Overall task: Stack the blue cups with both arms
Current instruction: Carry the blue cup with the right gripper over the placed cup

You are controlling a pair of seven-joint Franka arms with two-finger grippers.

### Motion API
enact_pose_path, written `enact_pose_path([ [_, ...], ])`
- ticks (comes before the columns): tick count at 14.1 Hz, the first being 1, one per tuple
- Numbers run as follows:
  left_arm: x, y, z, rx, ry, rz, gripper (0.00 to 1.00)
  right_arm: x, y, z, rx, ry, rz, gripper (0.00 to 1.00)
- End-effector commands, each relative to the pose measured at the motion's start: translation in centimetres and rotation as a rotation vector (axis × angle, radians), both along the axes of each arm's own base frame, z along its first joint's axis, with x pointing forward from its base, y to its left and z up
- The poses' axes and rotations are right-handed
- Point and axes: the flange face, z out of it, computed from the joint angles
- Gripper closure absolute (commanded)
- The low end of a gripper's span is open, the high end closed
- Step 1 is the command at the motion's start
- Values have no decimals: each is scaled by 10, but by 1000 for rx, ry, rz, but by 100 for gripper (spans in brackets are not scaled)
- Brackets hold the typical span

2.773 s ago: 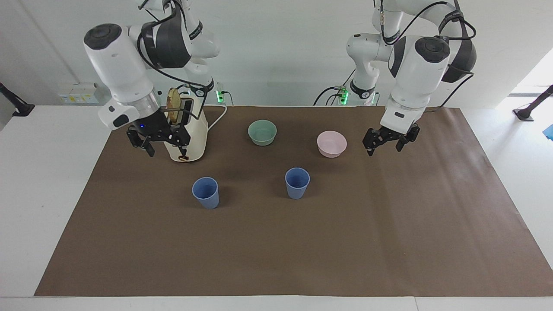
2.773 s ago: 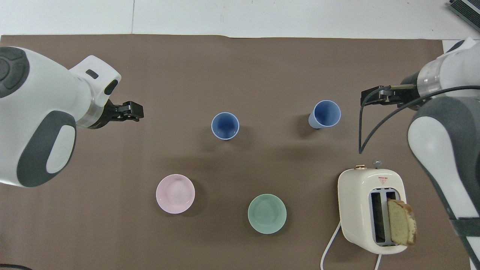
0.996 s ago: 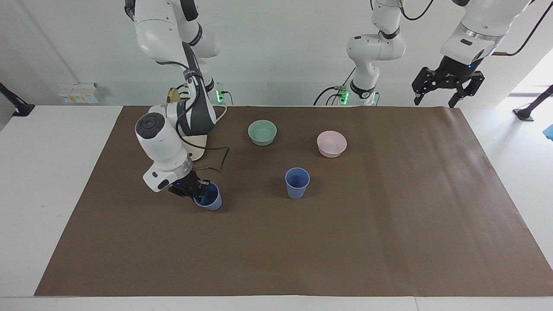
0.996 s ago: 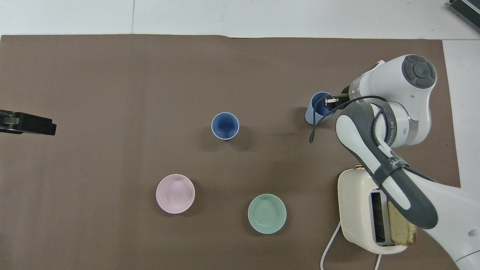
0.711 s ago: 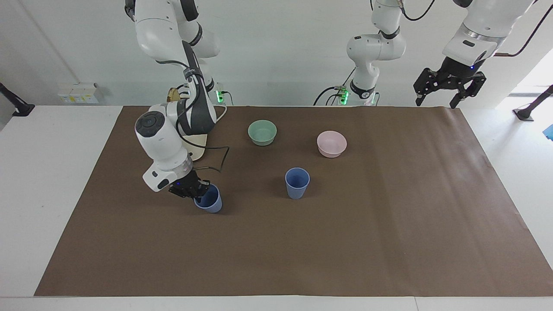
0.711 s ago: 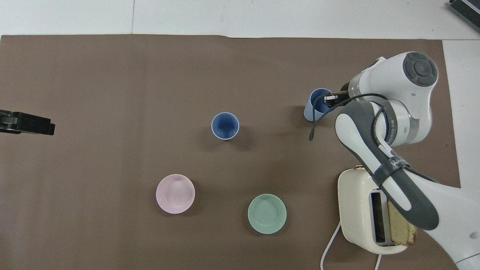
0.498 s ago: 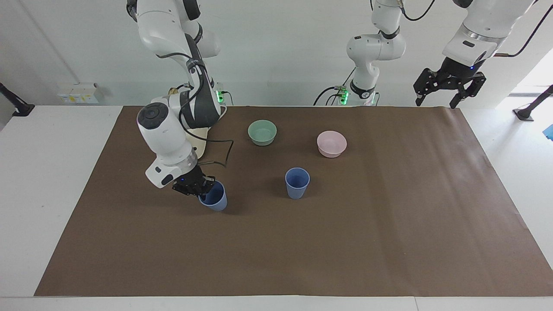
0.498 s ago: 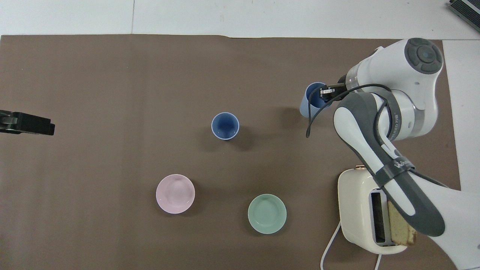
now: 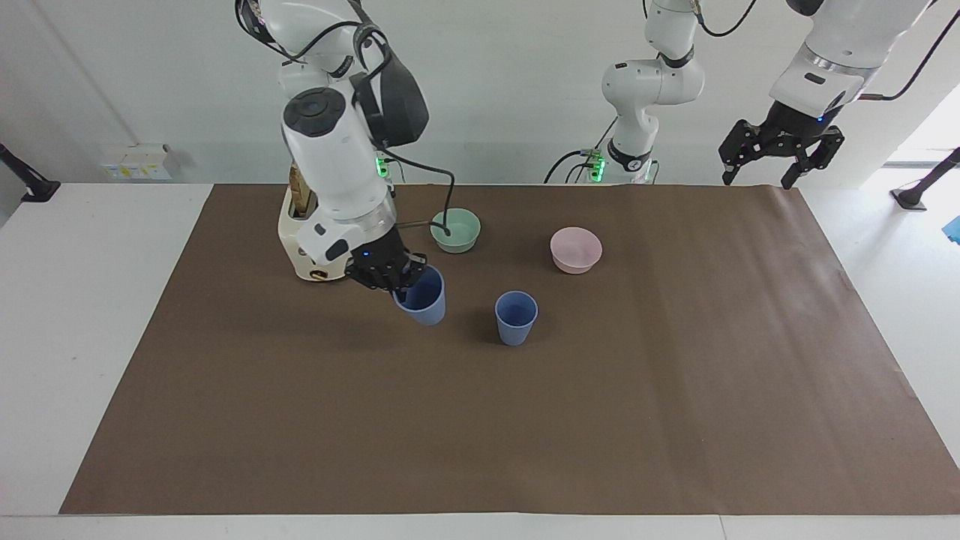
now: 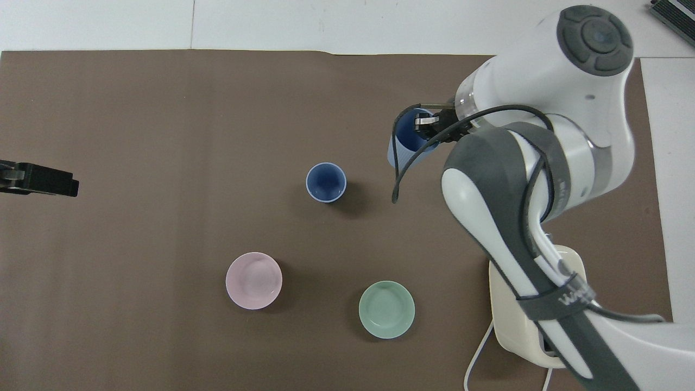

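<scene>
One blue cup (image 9: 516, 319) stands upright on the brown mat near the table's middle; it also shows in the overhead view (image 10: 326, 182). My right gripper (image 9: 397, 277) is shut on the rim of the second blue cup (image 9: 424, 298) and holds it tilted in the air over the mat, beside the standing cup toward the right arm's end. The held cup (image 10: 404, 144) and right gripper (image 10: 429, 126) also show in the overhead view. My left gripper (image 9: 759, 174) is open and empty, raised high over the left arm's end of the table, where it waits.
A cream toaster (image 9: 300, 240) with a slice of bread stands near the right arm's base. A green bowl (image 9: 455, 229) and a pink bowl (image 9: 575, 249) sit nearer to the robots than the standing cup. A black cable hangs from the right wrist.
My right gripper came down onto the cup at the right arm's end, shut on its rim, lifted it and carried it toward the standing cup. The left arm rose and holds still.
</scene>
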Motion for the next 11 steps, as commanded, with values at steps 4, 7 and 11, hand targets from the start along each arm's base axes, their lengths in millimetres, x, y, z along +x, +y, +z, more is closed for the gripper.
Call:
enact_pose_path([
  [4, -5, 3, -1, -10, 6, 15, 0, -14, 71, 18, 52, -81, 46, 100],
  [7, -4, 3, -6, -10, 13, 15, 0, -26, 111, 2, 58, -89, 101, 100],
  [11, -5, 3, -6, -11, 16, 15, 0, -25, 115, -8, 53, -78, 109, 100],
])
